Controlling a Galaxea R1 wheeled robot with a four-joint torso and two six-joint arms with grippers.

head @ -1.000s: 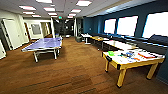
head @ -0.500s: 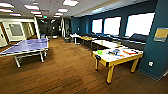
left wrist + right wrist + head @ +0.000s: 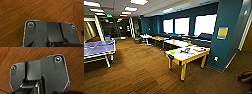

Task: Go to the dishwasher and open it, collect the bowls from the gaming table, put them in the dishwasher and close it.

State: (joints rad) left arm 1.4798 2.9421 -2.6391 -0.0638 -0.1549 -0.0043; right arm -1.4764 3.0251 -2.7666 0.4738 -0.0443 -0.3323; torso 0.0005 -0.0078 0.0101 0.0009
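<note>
Ahead and to the right in the head view stands a yellow-legged games table (image 3: 184, 58) on the brown wood-look floor (image 3: 141, 72), its pale top strewn with small coloured items too blurred to name; whether any of them are bowls cannot be told, nor whether this is the gaming table of the task. It sits just beside a dark blue pillar (image 3: 226, 37) that carries a yellow sign (image 3: 222, 32). Off to the left is a blue table-tennis table (image 3: 99, 48). Along the far blue wall, under three bright windows (image 3: 185, 25), runs a row of further tables (image 3: 159, 39). Both wrist views look down on the same wood-look flooring past the robot's own dark plates; whether either gripper's fingers are parted or closed cannot be told
</note>
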